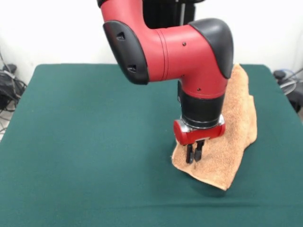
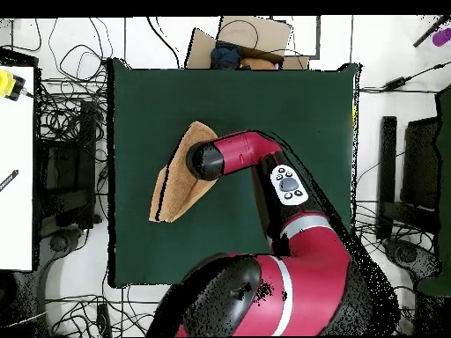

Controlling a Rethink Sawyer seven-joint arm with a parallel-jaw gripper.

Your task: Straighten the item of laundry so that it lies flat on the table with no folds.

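The orange-tan towel (image 1: 234,127) lies folded into a long, narrow shape on the right side of the green table (image 1: 85,142), running from the far edge toward the near side. My gripper (image 1: 194,153) points straight down at the towel's near left corner. Its fingers are close together, with the tips pressed into the fabric at the edge. In the overhead view the towel (image 2: 174,185) lies on the table's left part (image 2: 264,97). There the arm's wrist covers the gripper and part of the towel.
The arm's big red elbow (image 1: 165,47) hangs over the table's far middle. Cables lie beyond the table's left (image 1: 9,87) and right edges. In the overhead view a cardboard box (image 2: 251,40) sits past the top edge and a white surface (image 2: 16,167) stands at far left.
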